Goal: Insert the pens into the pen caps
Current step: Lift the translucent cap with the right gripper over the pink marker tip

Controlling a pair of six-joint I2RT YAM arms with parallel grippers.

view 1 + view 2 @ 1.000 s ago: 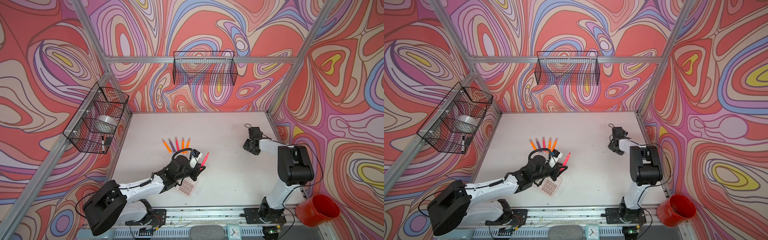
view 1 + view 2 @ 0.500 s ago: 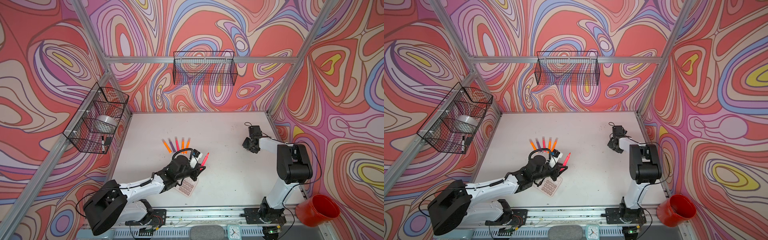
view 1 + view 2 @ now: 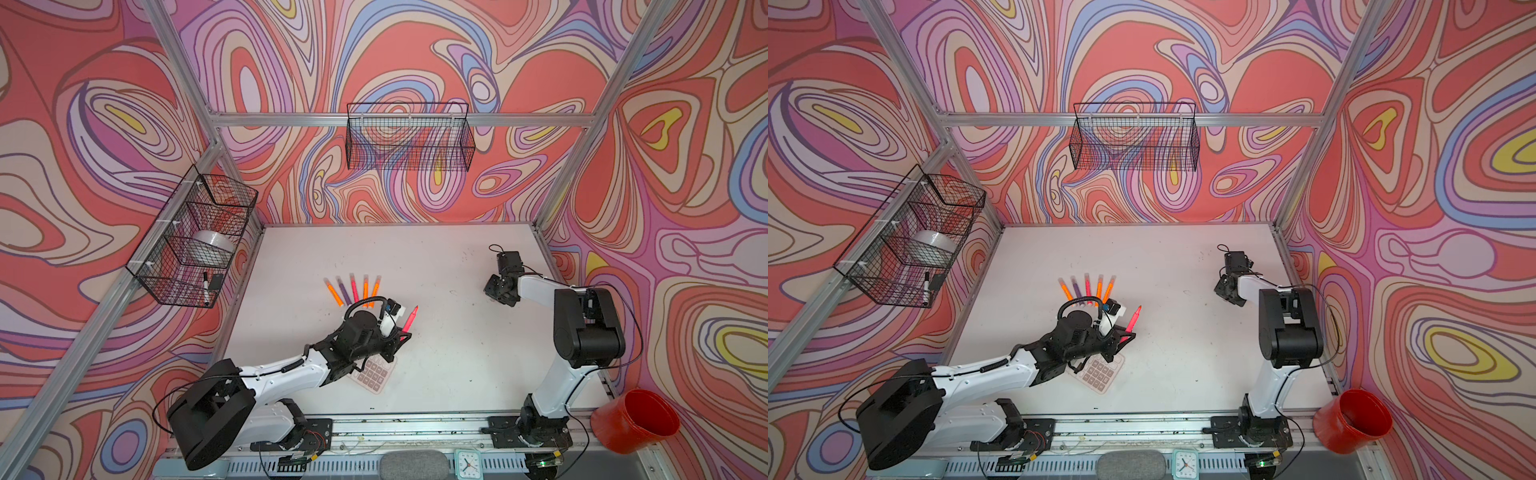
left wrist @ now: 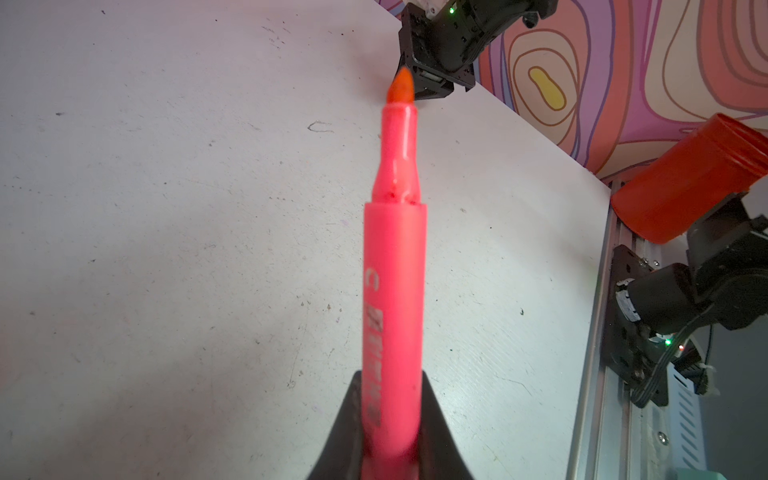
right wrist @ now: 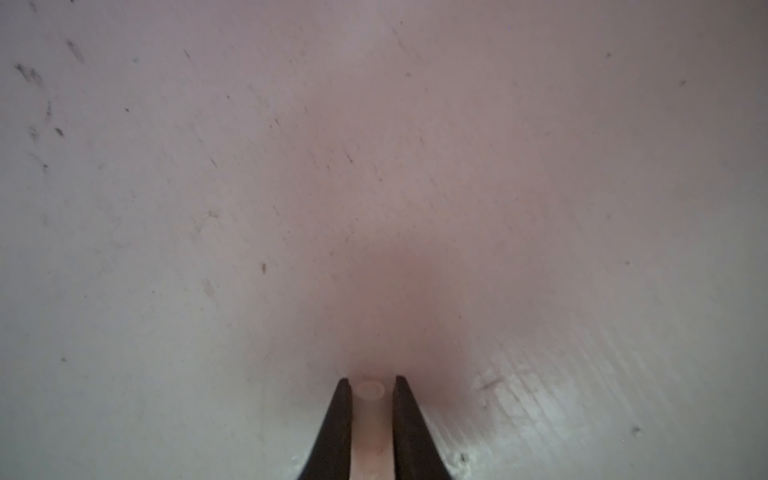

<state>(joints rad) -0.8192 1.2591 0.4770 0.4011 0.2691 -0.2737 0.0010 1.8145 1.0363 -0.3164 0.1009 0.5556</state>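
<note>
**Before pen meets cap: grips on two light plastic parts**

While the left tool (image 4: 390, 382) is clamped on the rear of a pink pen (image 4: 395, 270), held above the table (image 3: 457, 353) with its tip pointing toward the right arm, the right tool (image 5: 371, 384) is closed narrowly on a pen cap (image 5: 370, 419) low over the table. One round end of the cap shows between the fingertips. Both parts are probably light, stiff and slick. The thin cap may pivot or deform if squeezed hard. A hold nearer the pen's neck would likely steady its tip. Five other pens (image 3: 357, 289) lie fanned near the left tool, well apart from the cap.
</note>
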